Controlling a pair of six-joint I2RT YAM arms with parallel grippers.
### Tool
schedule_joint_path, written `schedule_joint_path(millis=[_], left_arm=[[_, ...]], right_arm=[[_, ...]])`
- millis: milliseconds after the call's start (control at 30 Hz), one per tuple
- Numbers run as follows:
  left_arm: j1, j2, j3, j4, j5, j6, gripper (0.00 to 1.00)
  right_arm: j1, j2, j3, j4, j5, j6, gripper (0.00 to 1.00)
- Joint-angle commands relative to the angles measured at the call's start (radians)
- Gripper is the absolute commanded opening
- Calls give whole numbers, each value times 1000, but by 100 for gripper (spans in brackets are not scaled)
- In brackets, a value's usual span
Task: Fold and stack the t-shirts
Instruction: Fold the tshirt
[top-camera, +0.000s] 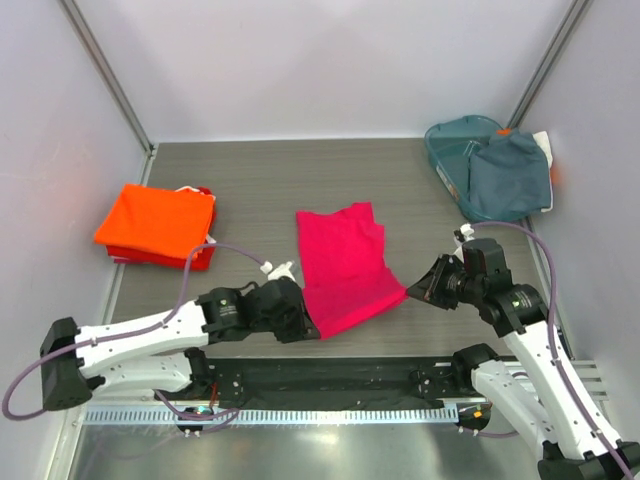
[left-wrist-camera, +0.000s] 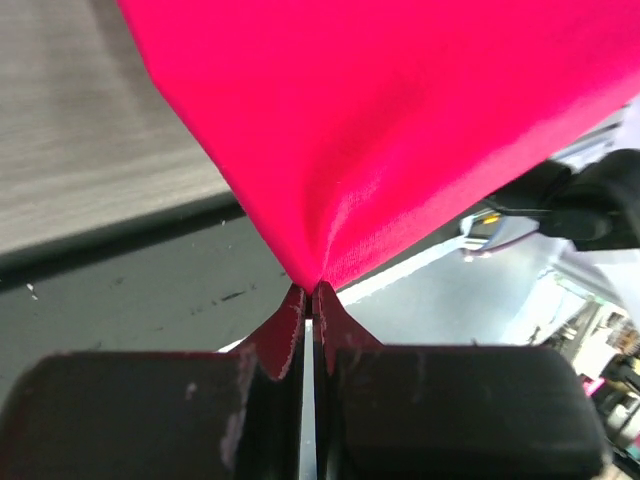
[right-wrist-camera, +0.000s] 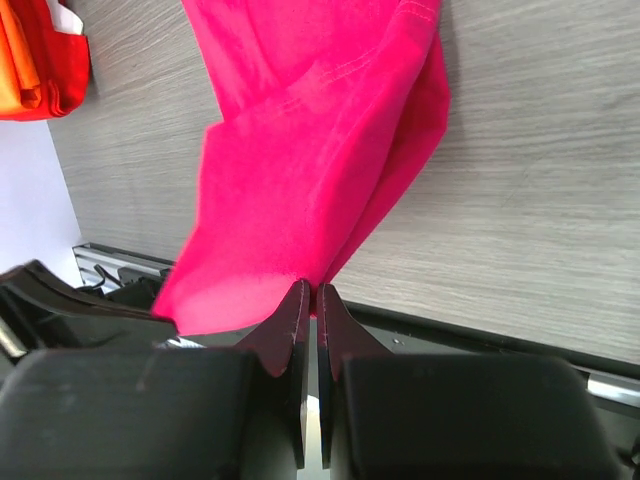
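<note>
Soft magenta-pink cloth t-shirt (top-camera: 345, 265) is clamped by left hand (left-wrist-camera: 312, 290) and right hand (right-wrist-camera: 310, 288), its hem held spread between them, evidently for folding.

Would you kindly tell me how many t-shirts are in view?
3 clearly: a magenta t-shirt mid-table, pinched by left tool and right tool; an orange t-shirt folded at left; a grey-blue t-shirt in the teal basket. Red cloth beneath the orange may be more.
</note>
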Motion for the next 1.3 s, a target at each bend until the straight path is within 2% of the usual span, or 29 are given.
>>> schedule_joint_path(millis=[0,233,500,700,967,1267], left_arm=[[-96,38,33,0,-134,-88,0],[-216,60,-9,35,-208,-168,0],[-225,60,-67,187,-168,-186,0],[-225,13,-33,106,-219,-179,0],[-95,-119,-52,46,-165,-137,0],[58,-112,-43,50,-35,-48,0]], right_arm=[[-6,-56,-21,-34,29,20,1],[-6,-143,-55,-78,63,24,1],[-6,-148,-17,-106,109,7,1],[-6,-125,29,-109,158,-3,1],[-6,-37,104,-64,213,-8,1],[-6,88,174,-9,219,-22,1]])
